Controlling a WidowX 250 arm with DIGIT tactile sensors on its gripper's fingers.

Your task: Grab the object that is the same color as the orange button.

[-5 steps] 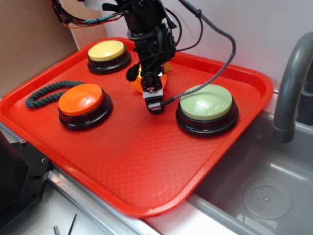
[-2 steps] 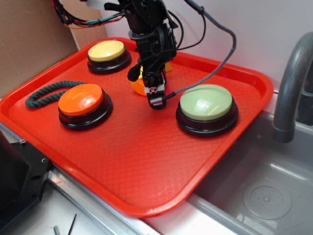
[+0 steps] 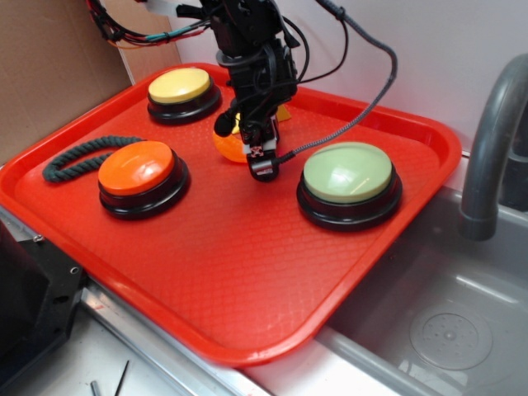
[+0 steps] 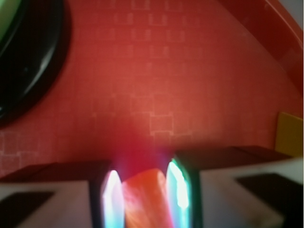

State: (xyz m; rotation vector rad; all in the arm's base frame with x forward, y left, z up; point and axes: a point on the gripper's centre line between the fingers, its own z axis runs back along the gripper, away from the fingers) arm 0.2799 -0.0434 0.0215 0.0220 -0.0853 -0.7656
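Gripper: black WidowX gripper [image 4: 142, 187], pointed down over the far middle of the tray, its two fingers [image 4: 179, 186] drawn in close on either side of the small orange crescent-shaped plastic piece [image 4: 145, 199], which sits pinched between them.
Orange piece: in the exterior view it shows as an orange bulge [image 3: 228, 146] just left of the gripper [image 3: 262, 165], low against the tray floor; whether it is lifted clear of the floor cannot be told.
Orange button: large round orange dome on a black circular base [image 3: 139, 171], left side of the tray, well apart from the gripper.
Yellow button: yellow dome on a black base [image 3: 179, 87], far left corner.
Green button: pale green dome on a black base [image 3: 348, 175], right of the gripper, near it but not touching.
Yellow wedge: small yellow plastic piece [image 4: 289, 134], beside the far rim, partly hidden behind the arm in the exterior view.
Rope: dark green twisted cord [image 3: 78, 156], looped beside the orange button's left side.
Tray: red textured plastic tray [image 3: 247, 280], bearing all of the above.
Surroundings: grey metal sink basin [image 3: 445, 322] and grey tap [image 3: 491, 140] to the right.
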